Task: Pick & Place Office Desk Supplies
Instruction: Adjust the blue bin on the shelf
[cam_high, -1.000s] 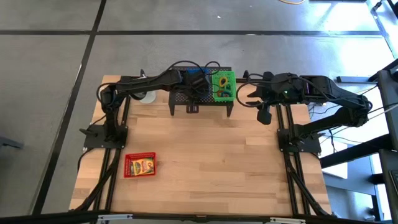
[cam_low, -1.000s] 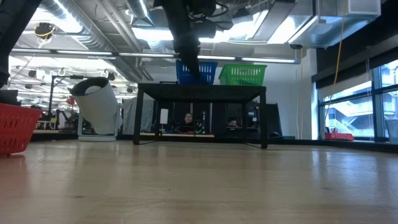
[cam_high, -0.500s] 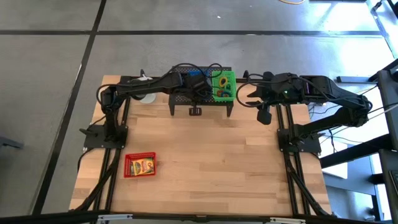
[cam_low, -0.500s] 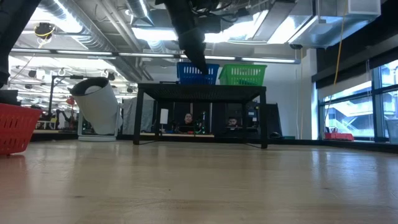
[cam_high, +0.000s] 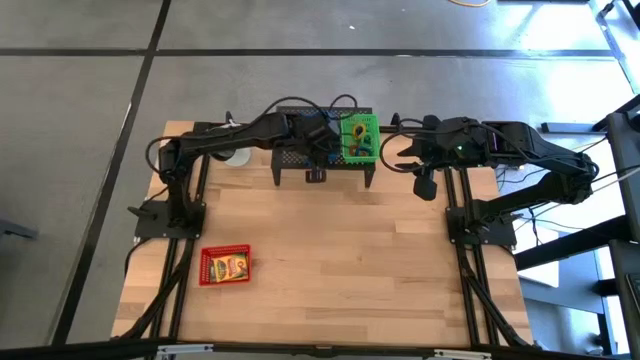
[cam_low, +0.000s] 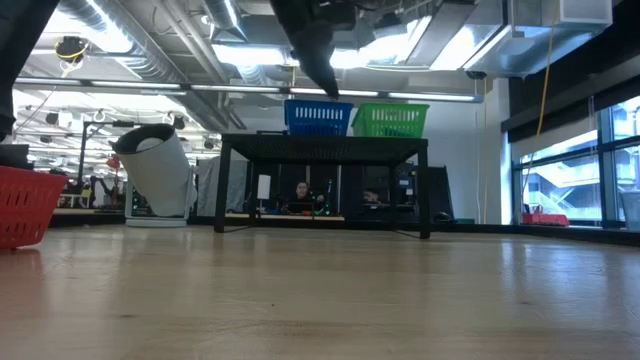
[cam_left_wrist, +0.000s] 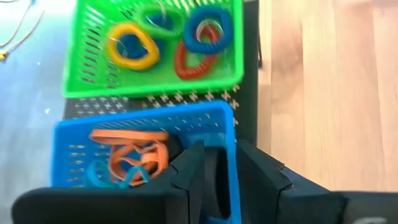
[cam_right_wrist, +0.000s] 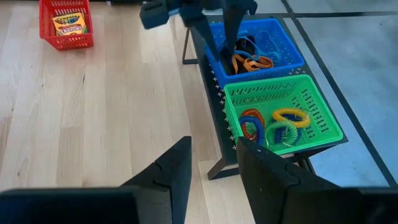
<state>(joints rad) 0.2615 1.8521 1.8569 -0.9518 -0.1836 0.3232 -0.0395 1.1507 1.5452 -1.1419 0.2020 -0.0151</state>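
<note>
A blue basket (cam_left_wrist: 143, 124) and a green basket (cam_left_wrist: 93, 87) stand on a black mesh stand (cam_high: 290, 160) at the table's far edge. Orange and blue rubber bands (cam_left_wrist: 130, 155) lie in the blue basket. Coloured coil rings (cam_left_wrist: 180, 43) lie in the green one. My left gripper (cam_left_wrist: 219, 174) hangs just above the blue basket, pointing down, slightly open, with nothing seen in it. It also shows in the low view (cam_low: 325, 88). My right gripper (cam_right_wrist: 213, 162) is open and empty to the right of the stand (cam_high: 392, 155). A yellow crayon box (cam_high: 227, 266) lies in a red basket.
The red basket (cam_high: 208, 268) sits near the table's left front. A white cup-like object (cam_high: 237, 156) stands at the far left beside the stand. The wooden tabletop (cam_high: 340, 260) lies bare between the stand and the near edge.
My left gripper has risen out of the blue basket and shifted a little toward the table's right. Its tip now hangs above the basket's rim instead of reaching inside.
</note>
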